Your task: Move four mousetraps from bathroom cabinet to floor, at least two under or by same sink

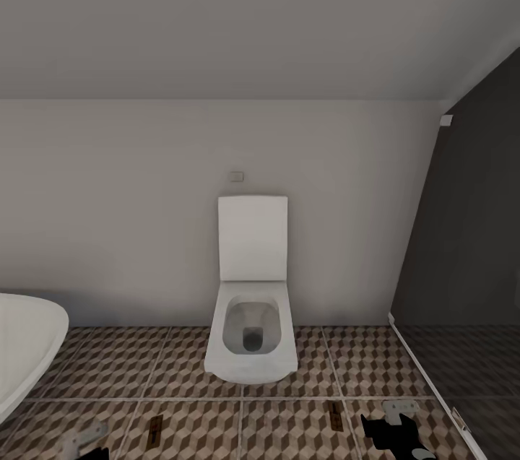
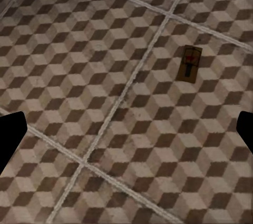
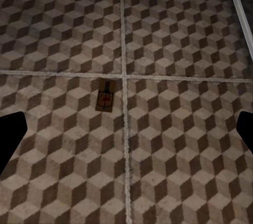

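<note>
- Head view: the camera is looking at a white wall-hung toilet [image 1: 251, 315] with its lid up, standing against a pale wall, with the curved rim of a white sink coming in on the robot's left. Two tiny flat brown wooden mousetraps are lying on the cube-patterned tiled bathroom floor [image 1: 195, 366]: one mousetrap [image 1: 154, 433] ahead of the left arm, a second mousetrap [image 1: 336, 416] nearer the right. Both are resting with their long axes running roughly away from the robot. The left gripper [image 1: 87, 438] and the right gripper [image 1: 399, 413] are just peeking in at the bottom edge.
- Left wrist view: the claw is hanging released and empty, fingertips [image 2: 10, 134] spread wide at the frame sides. A trap [image 2: 190, 64] is lying flat inside one tile, well clear of the fingers, its long axis close to the grout line's direction.
- Right wrist view: this claw is also spread open, holding nothing. A trap [image 3: 105, 98] is sitting just beside a grout crossing, long axis along the grout line.
- My read: two traps are down, so the job is sitting mid-way. No cabinet is showing here, so next calls for turning back to the cabinet for more.
</note>
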